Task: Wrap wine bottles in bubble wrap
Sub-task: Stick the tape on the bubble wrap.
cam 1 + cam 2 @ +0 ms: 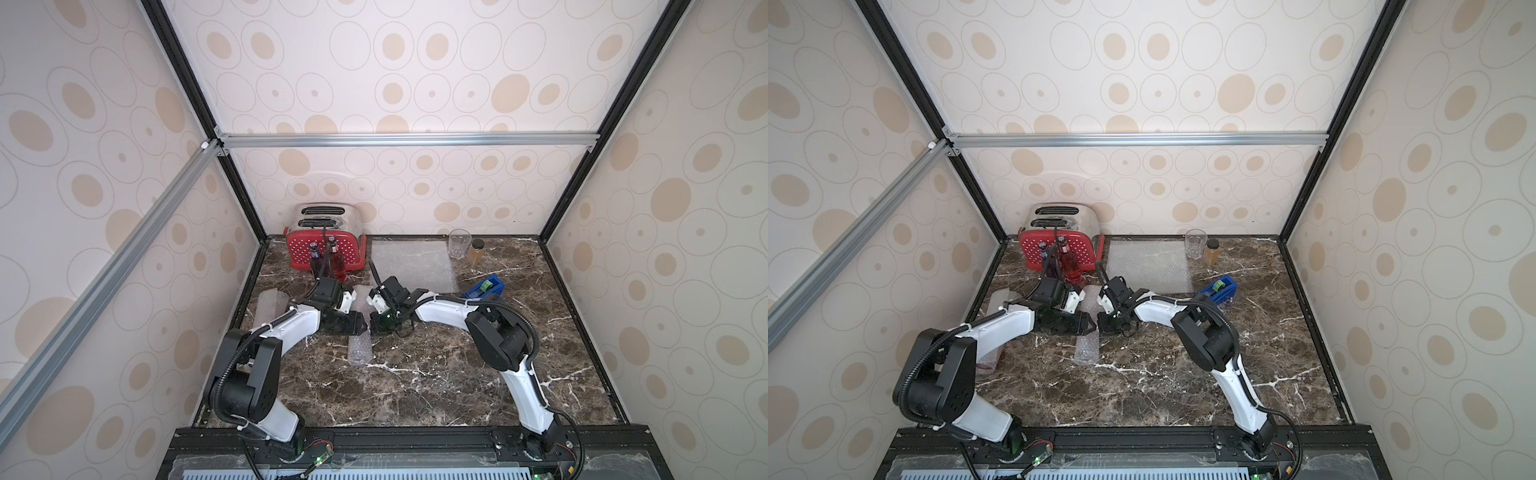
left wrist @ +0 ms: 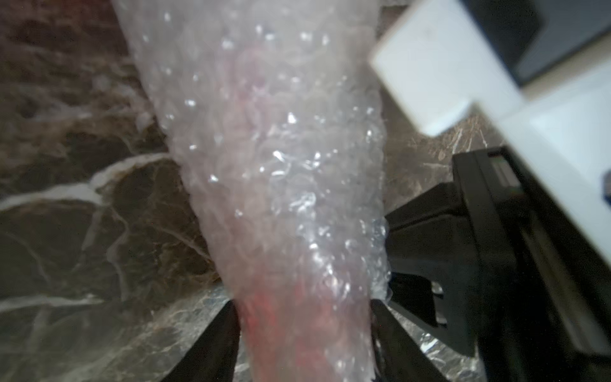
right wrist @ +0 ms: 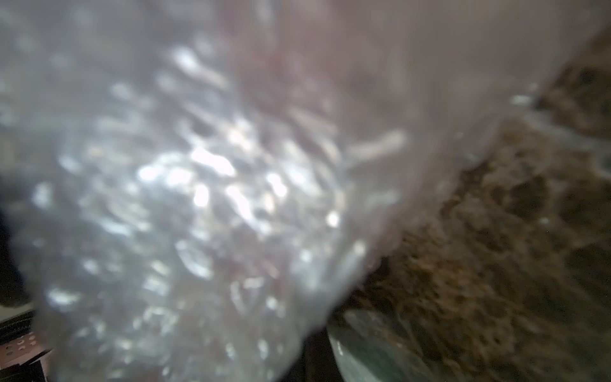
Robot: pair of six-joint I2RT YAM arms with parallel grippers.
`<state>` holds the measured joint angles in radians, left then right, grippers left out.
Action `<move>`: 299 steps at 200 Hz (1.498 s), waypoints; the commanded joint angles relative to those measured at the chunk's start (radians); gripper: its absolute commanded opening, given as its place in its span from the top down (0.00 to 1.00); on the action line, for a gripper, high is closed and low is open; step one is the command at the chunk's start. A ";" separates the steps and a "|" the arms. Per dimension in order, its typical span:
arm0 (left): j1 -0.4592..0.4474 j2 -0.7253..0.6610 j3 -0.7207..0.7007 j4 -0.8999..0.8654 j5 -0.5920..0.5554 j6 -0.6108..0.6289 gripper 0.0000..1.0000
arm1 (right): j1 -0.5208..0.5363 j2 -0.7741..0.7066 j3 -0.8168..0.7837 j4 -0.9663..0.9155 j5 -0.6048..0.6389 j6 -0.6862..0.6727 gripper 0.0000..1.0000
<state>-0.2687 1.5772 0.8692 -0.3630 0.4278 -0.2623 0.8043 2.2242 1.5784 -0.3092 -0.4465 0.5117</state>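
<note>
Left pincer: its fingers stand apart on either side of the wrapped bottle. I cannot tell whether they press it or hang free.
Right pincer: closed, just beside the left one at the bundle's flank. Whether it nips a fold of wrap is hidden.
Current bottle: lies near the centre of the table, a shade toward 9 o'clock, with red showing through the wrap.
Done: a second roll lies at 9 o'clock by the edge, probably a finished bottle.
Left to do: purple bottle and red bottle stand bare at 11 o'clock before the toaster. A flat sheet lies at 12. I judge the job about halfway.
Views: both top views give the layout but bury the grip under the arms. The left wrist view shows both fingers and the red liquid. The right wrist view is mostly blurred bubbles, with table top at the right.
</note>
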 commanded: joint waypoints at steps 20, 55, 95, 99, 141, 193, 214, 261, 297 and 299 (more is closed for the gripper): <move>-0.019 0.032 0.026 -0.027 -0.019 0.018 0.18 | -0.010 -0.181 -0.158 -0.015 0.080 -0.032 0.99; -0.032 0.062 0.059 -0.044 -0.039 0.011 0.16 | -0.036 -0.361 -0.310 -0.040 0.138 -0.040 0.97; -0.054 0.092 0.082 -0.065 -0.079 0.014 0.20 | -0.053 -0.496 -0.401 -0.045 0.174 -0.028 0.97; -0.057 0.096 0.086 -0.069 -0.083 0.012 0.22 | -0.053 -0.498 -0.402 -0.041 0.175 -0.025 0.97; -0.059 0.092 0.079 -0.071 -0.094 0.010 0.34 | -0.043 -0.375 -0.358 0.096 0.090 0.071 0.99; -0.058 0.076 0.065 -0.064 -0.085 0.011 0.42 | -0.013 -0.154 -0.198 0.139 0.017 0.117 1.00; -0.058 0.080 0.065 -0.063 -0.080 0.010 0.43 | -0.005 -0.117 -0.163 0.135 -0.002 0.120 1.00; -0.058 0.086 0.065 -0.061 -0.079 0.009 0.45 | 0.010 -0.095 -0.149 0.133 -0.015 0.132 1.00; -0.058 0.086 0.063 -0.062 -0.082 0.008 0.47 | 0.012 -0.151 -0.178 0.078 0.019 0.109 1.00; -0.058 0.086 0.063 -0.062 -0.081 0.007 0.47 | 0.013 -0.157 -0.182 0.076 0.023 0.108 1.00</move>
<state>-0.3264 1.6604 0.9283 -0.3950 0.3725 -0.2649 0.8013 2.1113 1.4086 -0.1963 -0.4404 0.6312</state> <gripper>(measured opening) 0.576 0.048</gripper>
